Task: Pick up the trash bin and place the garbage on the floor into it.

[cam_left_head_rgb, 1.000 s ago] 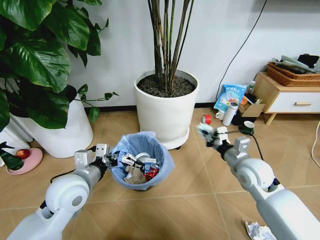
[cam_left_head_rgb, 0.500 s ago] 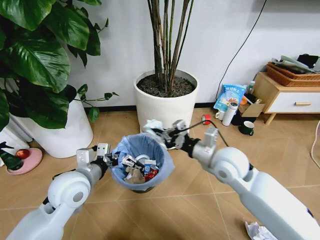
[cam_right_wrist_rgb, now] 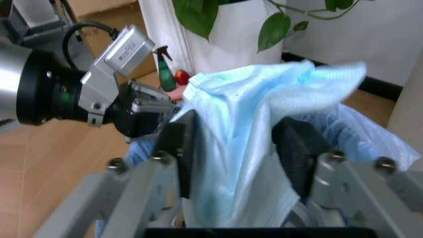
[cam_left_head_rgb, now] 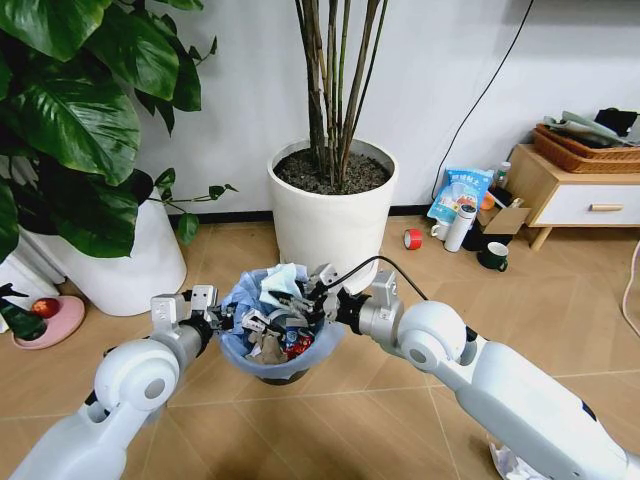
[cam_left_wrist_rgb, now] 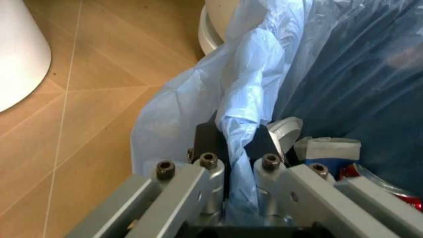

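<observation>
Head view: trash bin lined with a light blue bag, raised between two white arms, in front of a large white plant pot on a tiled floor
Left tool: clamped on the bin's near rim, bag plastic bunched between its fingers; it carries the bin
Right tool: over the bin's mouth, opening to let go of a pale blue scrap between its dark pads; the scrap is above the litter
Garbage in the bin: white wads, wrappers and something red lie inside already
Progress: my judgement is well along; bin picked up, several pieces in, one being let go
Left to do: a crumpled white paper wad lies on the floor by the right arm; a red tape roll lies near the wall
Writing: none legible; the blue packet by the wall bears print too small to read
</observation>
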### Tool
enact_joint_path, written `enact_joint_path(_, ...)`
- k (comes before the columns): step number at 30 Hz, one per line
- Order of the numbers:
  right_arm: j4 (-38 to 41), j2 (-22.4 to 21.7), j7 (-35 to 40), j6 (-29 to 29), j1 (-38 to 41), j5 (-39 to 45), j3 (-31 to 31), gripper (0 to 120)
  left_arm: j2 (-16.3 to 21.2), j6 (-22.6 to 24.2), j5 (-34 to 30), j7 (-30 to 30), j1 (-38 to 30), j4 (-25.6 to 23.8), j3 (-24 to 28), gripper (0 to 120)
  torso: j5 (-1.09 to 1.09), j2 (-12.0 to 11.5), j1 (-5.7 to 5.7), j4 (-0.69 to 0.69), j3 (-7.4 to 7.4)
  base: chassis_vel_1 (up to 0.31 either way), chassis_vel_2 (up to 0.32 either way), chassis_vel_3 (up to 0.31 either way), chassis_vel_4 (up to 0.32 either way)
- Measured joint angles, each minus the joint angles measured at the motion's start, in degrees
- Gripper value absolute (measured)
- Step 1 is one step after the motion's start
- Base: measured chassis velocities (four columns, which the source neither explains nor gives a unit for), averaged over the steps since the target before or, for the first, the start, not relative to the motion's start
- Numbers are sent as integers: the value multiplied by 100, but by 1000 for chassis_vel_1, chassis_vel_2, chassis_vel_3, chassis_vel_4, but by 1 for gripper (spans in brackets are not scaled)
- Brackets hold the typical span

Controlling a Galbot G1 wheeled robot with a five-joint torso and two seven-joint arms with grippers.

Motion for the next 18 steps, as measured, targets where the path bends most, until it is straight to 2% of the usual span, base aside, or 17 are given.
enact_joint_path(1, -8, 5, -18, 0, 11, -16, -24, 48, -1, 0, 4, 0, 0, 1, -1, 0, 1, 0, 0, 0, 0, 0, 0, 0, 0)
enact_joint_path(2, -8, 5, -18, 0, 11, -16, -24, 48, -1, 0, 4, 0, 0, 1, -1, 0, 1, 0, 0, 0, 0, 0, 0, 0, 0)
enact_joint_path(4, -19, 17, -48, -3, 17, -69, -55, 62, 4, 0, 5, 2, 0, 1, -12, 0, 0, 0, 0, 0, 0, 0, 0, 0, 0)
enact_joint_path(5, -19, 17, -48, -3, 17, -69, -55, 62, 4, 0, 5, 2, 0, 1, -12, 0, 0, 0, 0, 0, 0, 0, 0, 0, 0)
enact_joint_path(7, -52, 16, -84, 16, 19, -193, -68, 71, 12, -2, 9, 3, 0, 0, -27, 0, 1, 0, 0, 0, 0, 0, 0, 0, 0)
enact_joint_path(9, -55, 12, -96, 22, 19, -216, -68, 74, 13, -3, 9, 4, 0, -1, -33, 0, 1, 0, 0, 0, 0, 0, 0, 0, 0)
enact_joint_path(13, -41, 30, -26, 80, -8, -228, 9, 94, -10, -14, 28, 9, 6, -3, -36, 0, 1, 0, 0, 1, 0, 0, 0, 0, 0)
enact_joint_path(18, 63, 52, 166, 114, -97, -166, 277, 100, -32, -18, 41, 10, 6, 1, -38, 0, 1, 0, 0, 1, 0, 0, 0, 0, 0)
